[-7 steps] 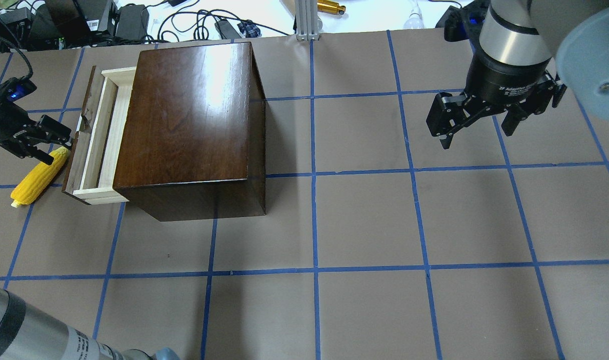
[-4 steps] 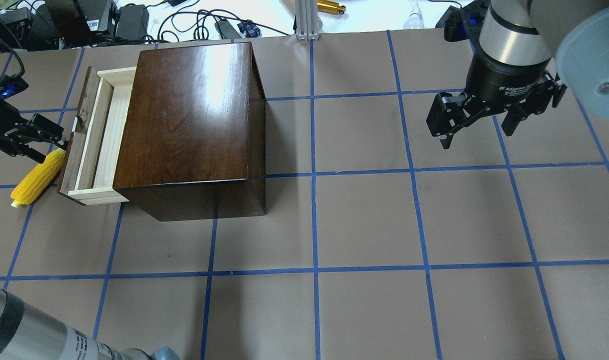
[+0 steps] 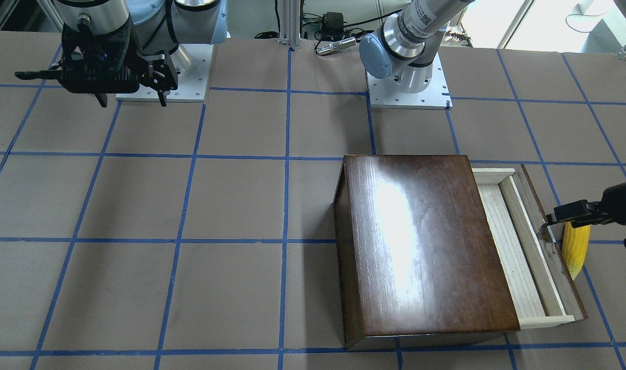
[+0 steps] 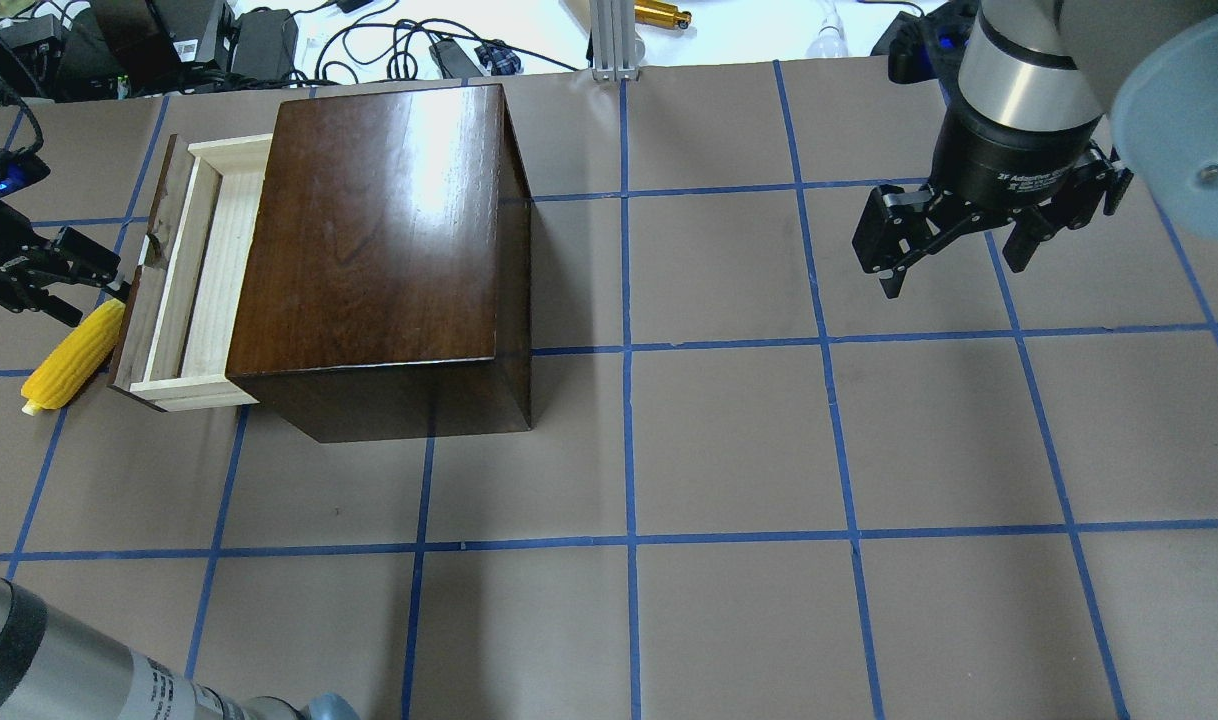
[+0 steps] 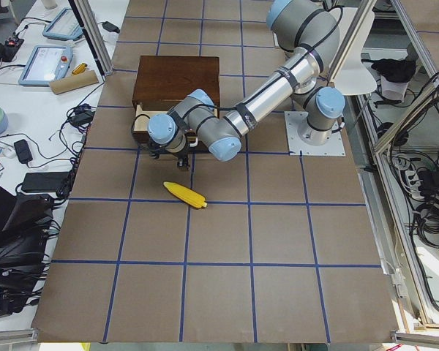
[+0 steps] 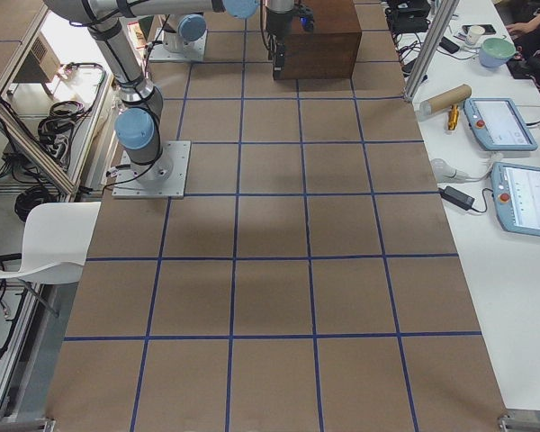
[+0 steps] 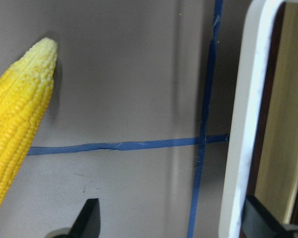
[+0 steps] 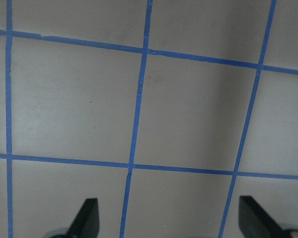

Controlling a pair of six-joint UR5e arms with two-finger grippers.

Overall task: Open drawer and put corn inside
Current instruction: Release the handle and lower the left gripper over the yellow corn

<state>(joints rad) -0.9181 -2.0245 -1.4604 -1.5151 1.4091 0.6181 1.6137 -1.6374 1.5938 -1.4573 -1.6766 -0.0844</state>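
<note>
Overhead exterior shows the corn [image 4: 69, 357] lying just beside the open drawer [image 4: 212, 272].

Blue tape grid [image 4: 629, 350] crossing brown tabletop [image 4: 729, 440]; cables [image 4: 389, 40] sprawling over white bench behind; white chair [image 6: 45, 243] standing beside table.

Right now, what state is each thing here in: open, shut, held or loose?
drawer: partly pulled out, nothing in the part that shows.
corn: lying loose on the table beside the drawer's front, not held.
left arm: jaws open, at the drawer's front.
right arm: jaws open and empty, above the table.
</note>
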